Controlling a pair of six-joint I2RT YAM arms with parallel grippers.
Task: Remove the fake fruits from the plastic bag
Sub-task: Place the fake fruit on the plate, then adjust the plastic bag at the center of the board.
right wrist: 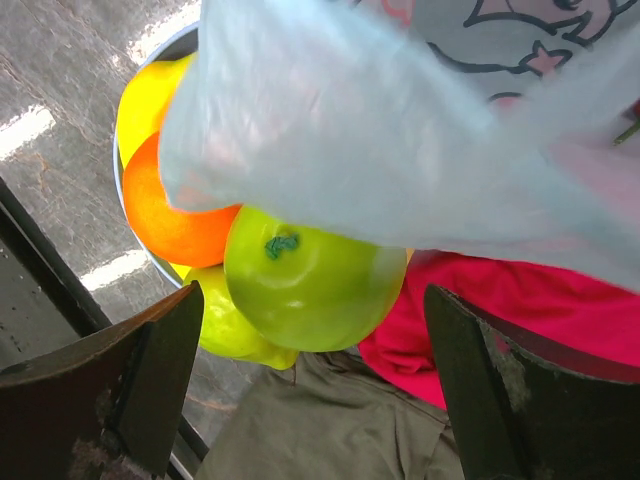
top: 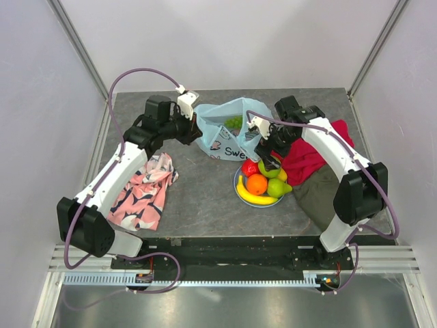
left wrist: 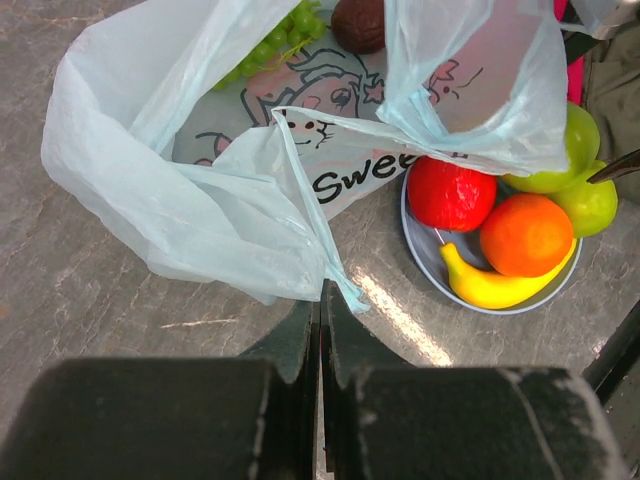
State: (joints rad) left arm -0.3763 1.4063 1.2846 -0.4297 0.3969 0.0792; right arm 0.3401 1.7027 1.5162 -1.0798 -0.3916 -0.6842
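Note:
The pale-blue plastic bag (top: 222, 140) lies at the table's middle back, mouth open. Green grapes (top: 234, 123) and a dark plum (left wrist: 358, 22) lie inside it. My left gripper (top: 194, 130) is shut on the bag's left edge; in the left wrist view (left wrist: 322, 300) a thin strip of bag runs into its tips. The light-blue plate (top: 235, 183) holds a red apple (top: 250, 168), orange (top: 257, 184), banana (top: 254, 199), green apple (right wrist: 310, 280) and pear (top: 278, 187). My right gripper (top: 268, 158) is open and empty just above the green apple, under a bag flap (right wrist: 400, 130).
A pink patterned cloth (top: 143, 191) lies at the left. A red cloth (top: 311, 157) and an olive cloth (top: 317, 195) lie right of the plate, under my right arm. Grey walls close in the table's back and sides.

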